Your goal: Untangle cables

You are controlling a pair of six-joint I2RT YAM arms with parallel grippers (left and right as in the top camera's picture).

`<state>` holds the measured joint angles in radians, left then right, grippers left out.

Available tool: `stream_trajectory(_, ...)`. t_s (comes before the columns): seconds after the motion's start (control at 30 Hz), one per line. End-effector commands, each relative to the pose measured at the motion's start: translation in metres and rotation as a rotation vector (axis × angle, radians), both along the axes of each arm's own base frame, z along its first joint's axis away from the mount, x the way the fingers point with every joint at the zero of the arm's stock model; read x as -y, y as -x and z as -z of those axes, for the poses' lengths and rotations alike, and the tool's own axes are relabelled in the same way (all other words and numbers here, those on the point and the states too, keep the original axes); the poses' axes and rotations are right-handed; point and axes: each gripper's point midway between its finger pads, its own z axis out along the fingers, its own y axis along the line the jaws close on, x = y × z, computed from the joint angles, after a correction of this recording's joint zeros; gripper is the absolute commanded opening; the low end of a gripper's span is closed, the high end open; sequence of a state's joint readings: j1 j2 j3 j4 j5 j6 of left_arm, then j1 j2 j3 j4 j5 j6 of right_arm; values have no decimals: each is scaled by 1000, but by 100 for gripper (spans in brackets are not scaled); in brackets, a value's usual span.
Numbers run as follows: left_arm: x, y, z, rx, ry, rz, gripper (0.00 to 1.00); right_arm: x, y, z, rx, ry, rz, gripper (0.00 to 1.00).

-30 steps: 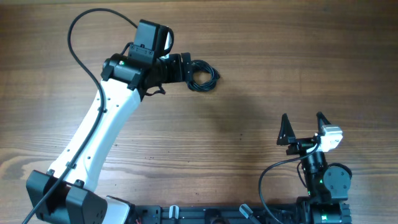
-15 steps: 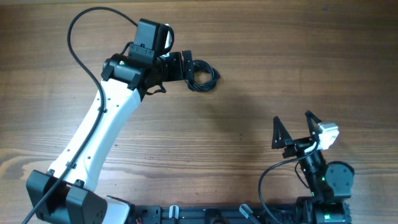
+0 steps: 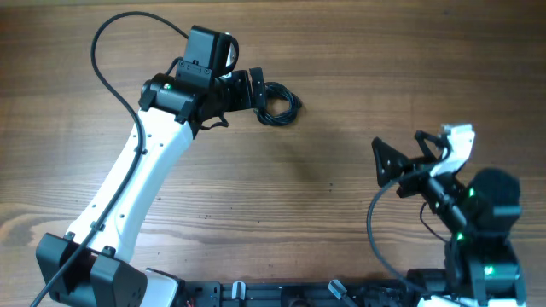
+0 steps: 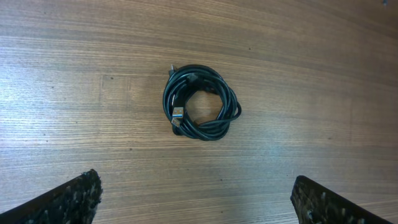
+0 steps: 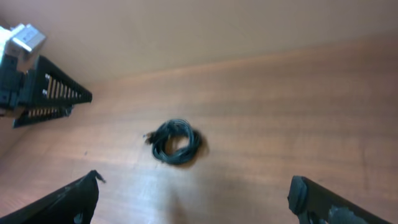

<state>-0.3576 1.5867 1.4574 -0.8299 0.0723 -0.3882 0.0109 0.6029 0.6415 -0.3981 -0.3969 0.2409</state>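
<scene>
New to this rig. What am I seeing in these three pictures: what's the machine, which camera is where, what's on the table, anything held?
Two robot arms at a wooden table. The wide picture comes from a fixed camera above; the other two from a camera on each wrist, that arm's own black fingertips showing at the bottom corners. One small coil of thin black cables lies on the table. The left gripper is close to it, open, not touching; the right gripper is farther off, also open. Nothing is held.

cables (image 4: 200,102): strand count unreadable | right wrist view: blurred | left tool (image 4: 200,200): cropped at bottom edge
</scene>
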Motion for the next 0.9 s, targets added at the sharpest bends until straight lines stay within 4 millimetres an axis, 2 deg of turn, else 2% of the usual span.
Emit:
stream_trajectory(0.0, 1, -3, -5, 8, 10, -12, 100, -8, -7, -12, -76, 1, -53, 100)
stream_trajectory(0.27, 1, -3, -5, -2, 27, -40, 100, -9, -29, -21, -315, 68, -97, 100)
stream_trajectory(0.37, 1, -2, -4, -13, 41, -54, 100, -10, -40, -27, -356, 63, -101, 100)
stream_trajectory(0.43, 3, -1, -3, -18, 49, -49, 100, -10, -46, -26, -372, 21, -78, 100)
stream_trajectory(0.5, 4, 0, -2, -31, 61, -56, 100, -11, -49, -21, -471, -131, 18, 99)
stream_trajectory(0.57, 4, 1, 0, -45, 67, -71, 100, -10, -52, -20, -491, -167, 42, 100)
stream_trajectory(0.7, 5, 1, 9, -77, 70, -87, 98, -9, -55, -14, -503, -156, 47, 99)
stream_trajectory(0.87, 7, -5, 32, -132, 66, -111, 92, -9, -57, -7, -529, -155, 49, 100)
